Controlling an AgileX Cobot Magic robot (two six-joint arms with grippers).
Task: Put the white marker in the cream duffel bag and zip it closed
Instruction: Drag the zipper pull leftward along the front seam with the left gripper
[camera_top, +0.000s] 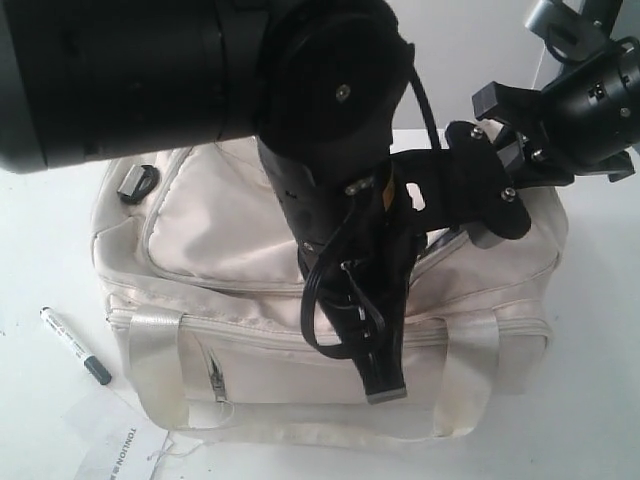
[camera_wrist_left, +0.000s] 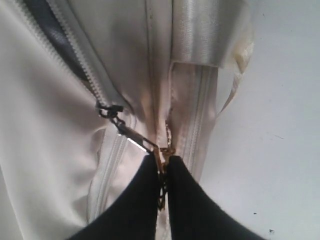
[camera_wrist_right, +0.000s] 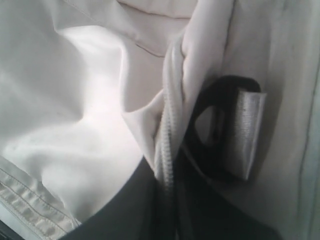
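Observation:
The cream duffel bag (camera_top: 240, 240) sits in the middle of the table, its top zipper partly open (camera_wrist_left: 65, 55). To its left, on the table outside the bag, lies the white marker (camera_top: 72, 345) with its black cap toward the front. My left gripper (camera_wrist_left: 164, 162) is shut on the brass zipper pull (camera_wrist_left: 161, 150) of the bag; in the exterior view it (camera_top: 384, 385) hangs over the bag's front side. My right gripper (camera_wrist_right: 167, 175) is slightly open around the zipper edge (camera_wrist_right: 167, 130) at the bag's right end (camera_top: 490, 222), beside a grey strap buckle (camera_wrist_right: 247, 130).
A printed white paper sheet (camera_top: 120, 450) lies at the front left, close to the marker. A second grey buckle (camera_top: 135, 183) sits on the bag's left end. The left arm (camera_top: 200, 70) fills the upper part of the exterior view and hides the middle of the bag top.

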